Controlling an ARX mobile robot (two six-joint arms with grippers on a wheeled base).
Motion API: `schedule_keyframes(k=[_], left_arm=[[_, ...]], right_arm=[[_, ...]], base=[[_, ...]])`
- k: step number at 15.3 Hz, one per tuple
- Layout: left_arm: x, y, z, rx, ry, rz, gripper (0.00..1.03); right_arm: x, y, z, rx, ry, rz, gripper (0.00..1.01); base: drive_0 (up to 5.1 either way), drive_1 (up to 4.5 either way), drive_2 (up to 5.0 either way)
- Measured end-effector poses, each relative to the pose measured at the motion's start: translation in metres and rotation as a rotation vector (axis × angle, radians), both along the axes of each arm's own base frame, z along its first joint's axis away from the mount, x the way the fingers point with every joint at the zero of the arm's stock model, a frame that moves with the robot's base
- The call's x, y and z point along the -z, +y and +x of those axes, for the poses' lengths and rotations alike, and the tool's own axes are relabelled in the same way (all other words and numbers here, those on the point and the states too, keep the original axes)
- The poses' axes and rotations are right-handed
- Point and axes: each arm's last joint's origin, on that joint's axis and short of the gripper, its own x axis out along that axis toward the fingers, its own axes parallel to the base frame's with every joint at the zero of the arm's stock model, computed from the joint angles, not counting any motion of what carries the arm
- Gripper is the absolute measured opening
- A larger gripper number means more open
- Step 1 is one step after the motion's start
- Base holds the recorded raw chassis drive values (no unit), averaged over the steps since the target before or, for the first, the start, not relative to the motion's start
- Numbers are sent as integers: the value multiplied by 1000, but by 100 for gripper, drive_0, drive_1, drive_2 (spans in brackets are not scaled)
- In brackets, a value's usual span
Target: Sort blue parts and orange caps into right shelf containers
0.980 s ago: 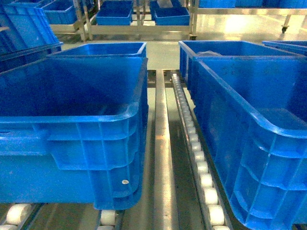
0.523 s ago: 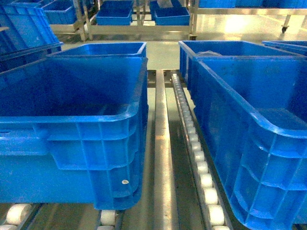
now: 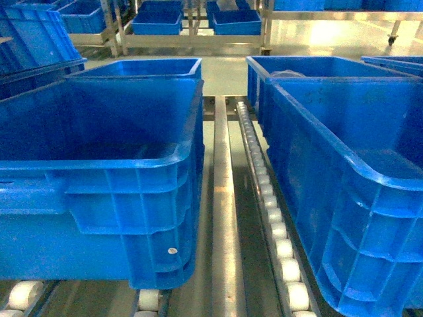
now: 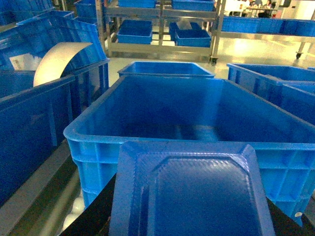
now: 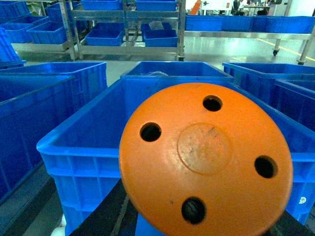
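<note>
Head view unchanged over last second: blue crates (image 3: pixel 99 165) mid-frame, arms unseen. Blue part (image 4: pixel 189 194) fills left wrist view's bottom, orange cap (image 5: pixel 206 160) right's centre; jaws hidden, grip indeterminable. Drop pending.

Two big crates side by side on roller tracks, left crate (image 3: pixel 99 165), right crate (image 3: pixel 350 172), metal rail (image 3: pixel 221 198) and rollers (image 3: pixel 271 218) between them, another crate behind each, shelves with small bins (image 3: pixel 158 20) far behind
</note>
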Motion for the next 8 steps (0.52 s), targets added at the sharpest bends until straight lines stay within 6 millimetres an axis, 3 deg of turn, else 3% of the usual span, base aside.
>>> schedule_keyframes(k=[5, 6, 8], left_arm=[[0, 0, 0, 0, -1, 0, 41], [-16, -2, -2, 3, -177, 30, 41], [-25, -9, 22, 47, -206, 45, 41]], right_arm=[[0, 0, 0, 0, 0, 0, 43], [-16, 1, -2, -28, -188, -80, 43], [-35, -3, 13, -90, -243, -143, 43]], base=[[0, 0, 0], [0, 0, 0], [0, 0, 0]])
